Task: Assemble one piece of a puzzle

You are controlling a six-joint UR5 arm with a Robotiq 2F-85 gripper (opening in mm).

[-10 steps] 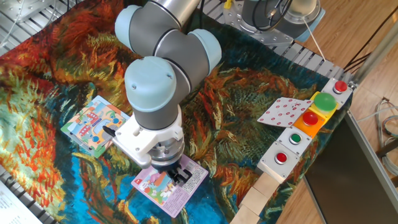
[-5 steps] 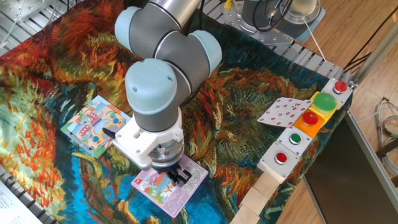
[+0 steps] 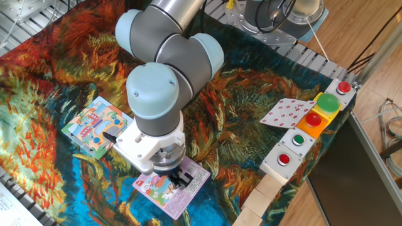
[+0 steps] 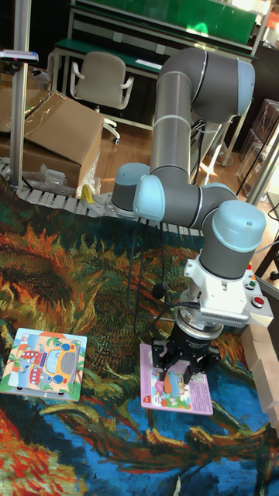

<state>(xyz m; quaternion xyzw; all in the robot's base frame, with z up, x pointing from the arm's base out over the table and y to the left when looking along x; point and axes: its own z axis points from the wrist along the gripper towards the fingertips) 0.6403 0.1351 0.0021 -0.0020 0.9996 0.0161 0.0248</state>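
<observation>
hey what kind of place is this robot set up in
Probably a robotics lab or workshop, not a home. The arm works over a painted cloth on a table beside a box of coloured push buttons, with an office chair and a cardboard box behind.

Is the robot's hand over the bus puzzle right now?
No, the gripper is down over the purple-pink card, while the bus puzzle lies apart on the cloth to the side.
</observation>
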